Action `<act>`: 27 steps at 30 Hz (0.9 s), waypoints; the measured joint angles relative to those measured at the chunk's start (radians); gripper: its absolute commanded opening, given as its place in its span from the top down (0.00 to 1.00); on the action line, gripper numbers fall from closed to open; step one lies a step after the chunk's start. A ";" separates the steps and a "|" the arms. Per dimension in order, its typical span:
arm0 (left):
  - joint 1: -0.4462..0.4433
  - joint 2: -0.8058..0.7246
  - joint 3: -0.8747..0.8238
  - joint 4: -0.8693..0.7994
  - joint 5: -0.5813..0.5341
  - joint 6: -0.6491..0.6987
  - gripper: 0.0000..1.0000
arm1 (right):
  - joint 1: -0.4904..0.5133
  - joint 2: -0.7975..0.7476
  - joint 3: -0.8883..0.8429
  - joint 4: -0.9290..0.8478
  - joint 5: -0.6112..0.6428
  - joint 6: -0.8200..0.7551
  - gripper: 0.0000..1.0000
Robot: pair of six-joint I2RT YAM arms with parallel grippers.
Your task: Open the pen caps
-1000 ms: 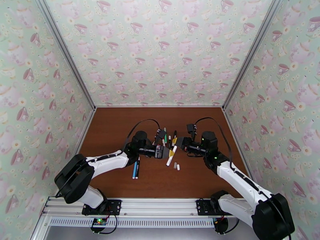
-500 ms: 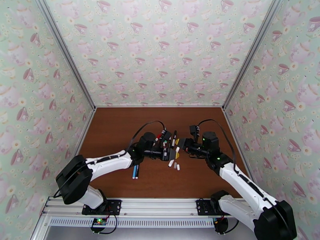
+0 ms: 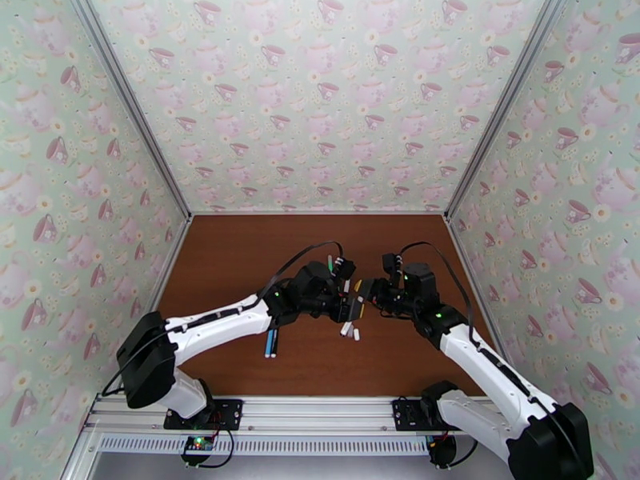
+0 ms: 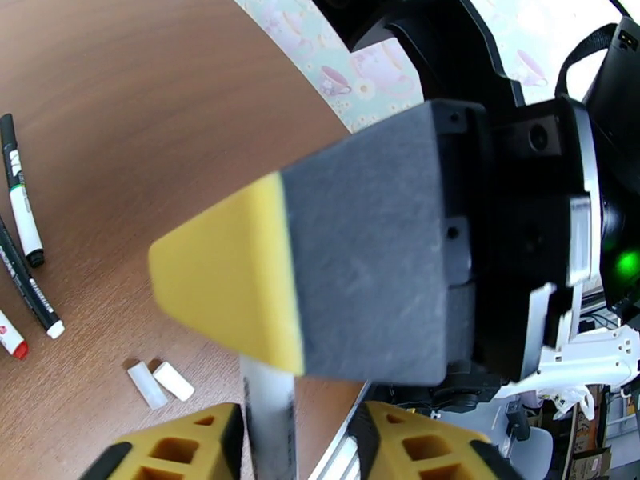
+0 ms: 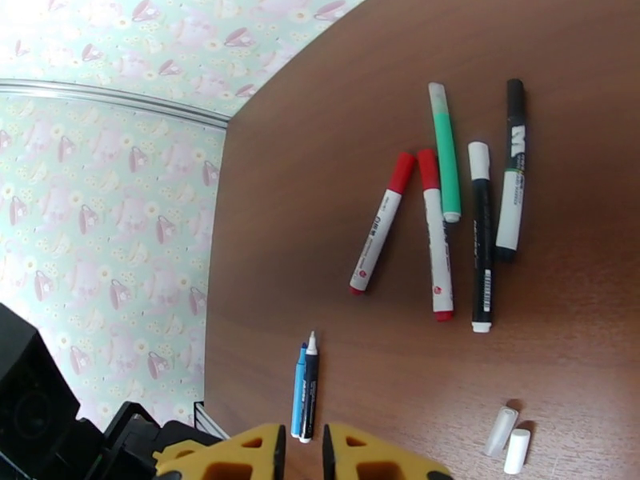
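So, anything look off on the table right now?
Nothing spilled or broken. Two white caps lie loose on the table, off any pen. A blue pen and a dark pen lie side by side, apart from the other five pens.

A pale pen barrel [image 4: 268, 394] sits between the left claw's [image 4: 298, 430] parted fingers.

The worktop [image 5: 320, 234] looks like brown wood-grain laminate, smooth with a low sheen; the pens [image 5: 444, 154] on it are smooth, glossy plastic (the loose pen caps [image 5: 514, 451] milky, half-clear plastic). The walls [image 3: 320, 98] look like matt printed paper, the base rail [image 3: 320, 418] silvery ribbed metal, the fingers [image 4: 184, 442] of the left pincer [image 4: 296, 442] matt yellow plastic.
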 measured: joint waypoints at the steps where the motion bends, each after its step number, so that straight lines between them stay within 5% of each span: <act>1: -0.002 0.008 0.005 -0.003 0.000 0.001 0.55 | 0.000 0.000 0.000 0.000 0.000 0.000 0.93; 14: -0.007 0.041 0.006 -0.019 -0.003 0.016 0.84 | 0.000 0.000 -0.001 0.032 -0.002 0.020 0.94; 27: 0.000 0.016 -0.048 0.046 0.017 0.009 0.97 | -0.001 -0.005 -0.012 0.056 -0.016 0.035 0.96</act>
